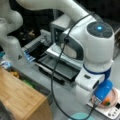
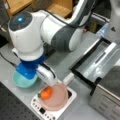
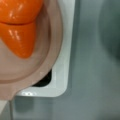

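Observation:
An orange toy carrot (image 2: 46, 93) lies on a pink pan (image 2: 60, 100) that rests on a white portable cooktop (image 2: 40, 107) with buttons along its front. My gripper (image 2: 51, 84) hangs straight down just over the carrot's end and the pan's rim; its fingers are hidden by the hand. In a front view the carrot (image 1: 107, 101) peeks out beside the blue wrist part, on the pan (image 1: 114, 96). The wrist view is filled by the carrot (image 3: 20, 30), the pan (image 3: 48, 55) and the cooktop's corner (image 3: 65, 62); no fingers show there.
A teal bowl (image 2: 21, 81) sits beside the cooktop, under the arm. A toaster oven with its door down (image 2: 100, 60) stands behind, also visible in a front view (image 1: 62, 66). A wooden box (image 1: 20, 100) stands at a front view's bottom left.

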